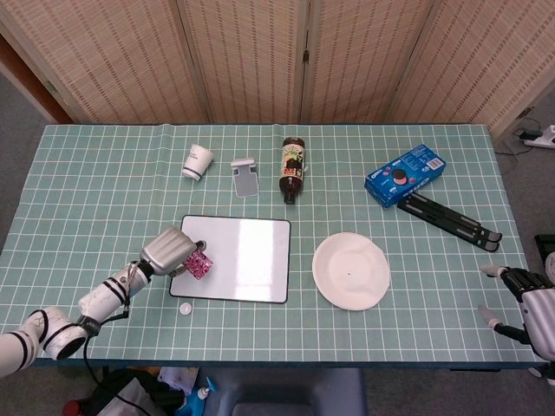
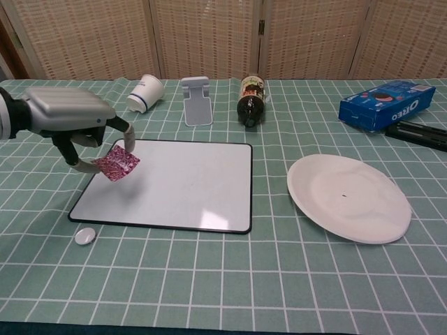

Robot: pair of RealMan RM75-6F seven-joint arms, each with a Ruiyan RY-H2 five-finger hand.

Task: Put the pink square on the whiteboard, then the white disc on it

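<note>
While the worktop (image 1: pixel 104 165) carries the whiteboard (image 1: pixel 238 256), the left hand (image 2: pixel 66 118) pinches the pink square (image 2: pixel 116 164) above the board's left edge — the white disc (image 2: pixel 85 236) lies just off its near-left corner; the right hand (image 1: pixel 529 303) rests empty, fingers apart.

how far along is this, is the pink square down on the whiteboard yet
Not yet. The left hand holds the pink square lifted over the whiteboard near its left edge. Left: setting it down, then the white disc, lying on the table by the board's near-left corner.
</note>
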